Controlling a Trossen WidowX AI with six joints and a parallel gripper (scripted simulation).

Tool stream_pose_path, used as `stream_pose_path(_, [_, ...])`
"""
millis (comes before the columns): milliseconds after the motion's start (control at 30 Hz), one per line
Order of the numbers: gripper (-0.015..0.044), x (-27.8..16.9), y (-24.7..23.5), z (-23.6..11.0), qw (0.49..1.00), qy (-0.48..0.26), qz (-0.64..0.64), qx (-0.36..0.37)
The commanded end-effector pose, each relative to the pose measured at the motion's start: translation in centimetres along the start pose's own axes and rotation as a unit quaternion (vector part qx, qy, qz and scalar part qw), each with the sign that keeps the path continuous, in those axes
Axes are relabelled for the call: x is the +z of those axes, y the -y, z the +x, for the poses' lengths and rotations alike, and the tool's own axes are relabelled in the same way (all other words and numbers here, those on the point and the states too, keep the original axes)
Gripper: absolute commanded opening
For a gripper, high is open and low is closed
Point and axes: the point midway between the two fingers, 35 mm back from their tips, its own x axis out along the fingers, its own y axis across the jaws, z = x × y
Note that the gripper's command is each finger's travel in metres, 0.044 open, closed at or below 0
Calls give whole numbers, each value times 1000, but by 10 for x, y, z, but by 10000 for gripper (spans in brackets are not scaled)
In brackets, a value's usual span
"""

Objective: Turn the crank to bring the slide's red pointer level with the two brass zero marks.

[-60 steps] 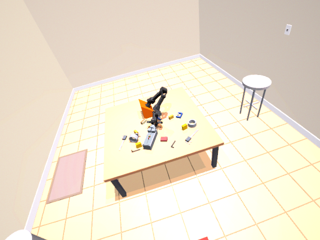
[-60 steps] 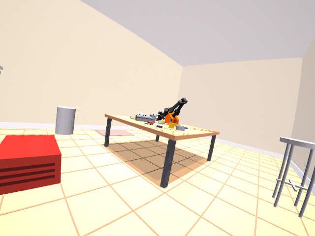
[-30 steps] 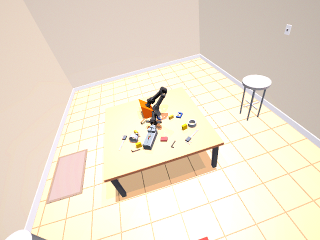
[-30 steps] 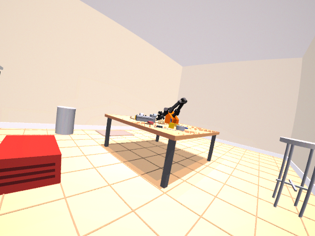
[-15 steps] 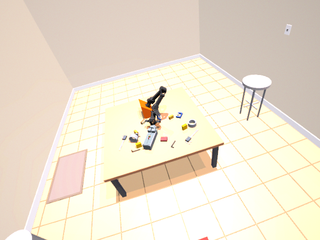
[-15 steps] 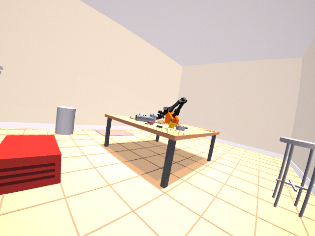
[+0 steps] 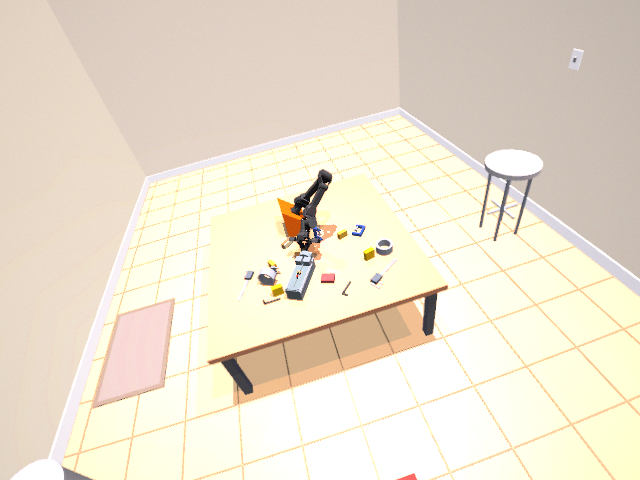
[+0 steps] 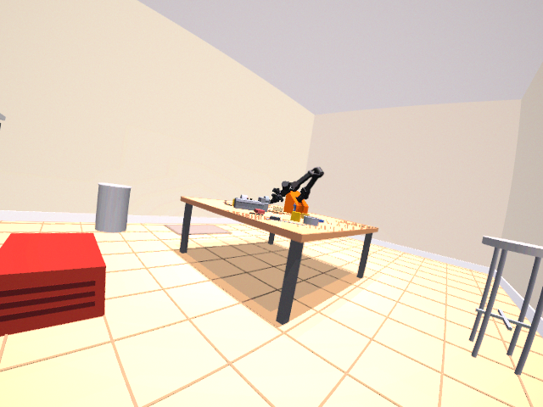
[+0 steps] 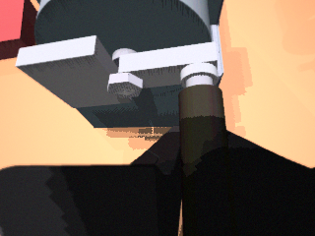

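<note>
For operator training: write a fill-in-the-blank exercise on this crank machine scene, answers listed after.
1. The end effector is shut on the crank's dark ____.
2. The grey machine stands on a ____ with dark legs.
3. In the top view, the flat block right of the machine is ____ in colour.
4. The orange wedge stands beside the robot's ____.

Answers: handle; table; red; arm

table (image 7: 248,330) | carries: grey machine (image 7: 300,279), red block (image 7: 327,277), tape roll (image 7: 384,246), seemingly 4 yellow blocks (image 7: 369,253)

The crank arm (image 9: 167,58) looks like matt pale metal, its handle (image 9: 201,118) dark and dull.
</note>
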Motion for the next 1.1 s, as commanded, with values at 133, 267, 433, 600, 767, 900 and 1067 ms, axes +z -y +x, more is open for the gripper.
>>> stream_pose_path(133, [0, 10, -4, -10, 1000, 4, 1, 0])
stream_pose_path(267, [0, 12, -8, -13, 1000, 4, 1, 0])
stream_pose_path(433, [0, 15, -13, -16, 1000, 4, 1, 0])
stream_pose_path(600, [0, 17, -17, -18, 1000, 4, 1, 0])
stream_pose_path(767, [0, 18, -20, -19, 1000, 4, 1, 0])
stream_pose_path(900, [0, 18, -22, -19, 1000, 4, 1, 0])
stream_pose_path(1067, [0, 19, -24, -19, 1000, 4, 1, 0])
